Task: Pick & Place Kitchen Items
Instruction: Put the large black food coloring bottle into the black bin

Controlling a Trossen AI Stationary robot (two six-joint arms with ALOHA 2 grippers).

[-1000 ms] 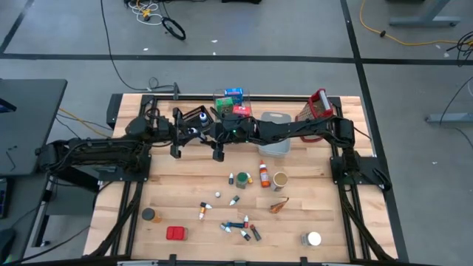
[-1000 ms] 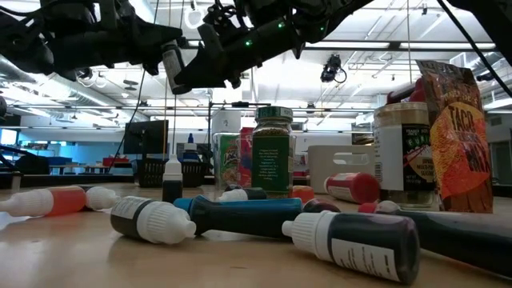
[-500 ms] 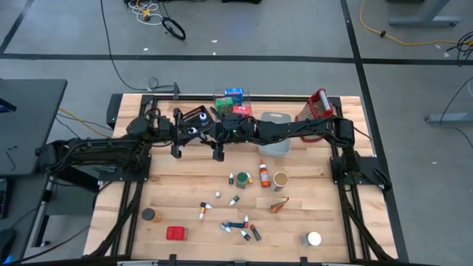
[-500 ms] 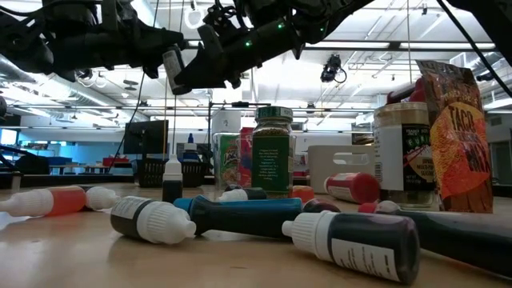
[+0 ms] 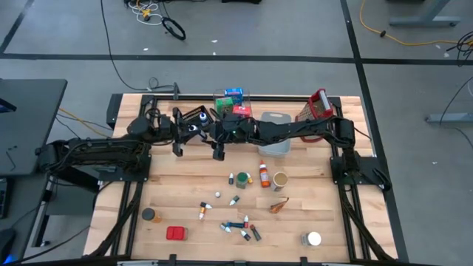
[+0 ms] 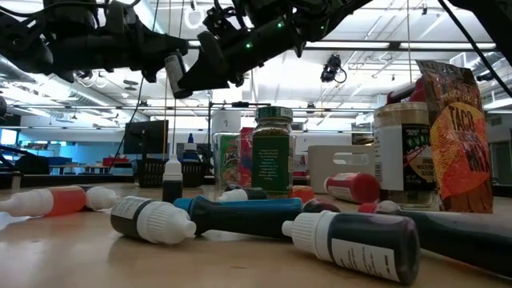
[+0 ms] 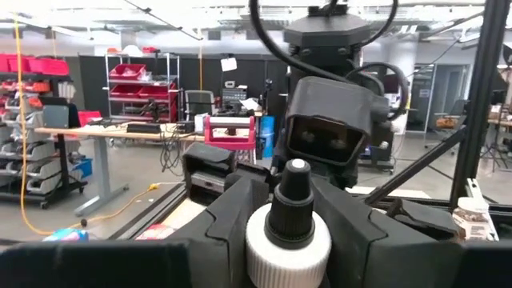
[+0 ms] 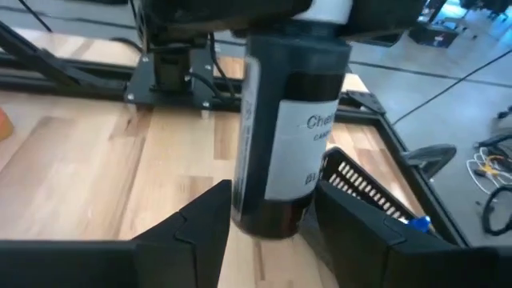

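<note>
Near edge: loose kitchen items scattered on the table (image 5: 310,199) — a red box (image 5: 176,233), a white-lidded jar (image 5: 313,239), small dropper bottles (image 5: 238,227). Mid-table: green-capped spice jar (image 5: 242,179).

Far side, above the boards: the left gripper (image 5: 194,131) is clamped on the neck of a small dark bottle (image 8: 276,144), white cap (image 7: 286,248) up. The right gripper (image 5: 219,136) straddles its body, jaws standing apart, not touching.

Judgement — light, stiff plastic with a slick label; best gripped across the body, below the cap.
</note>
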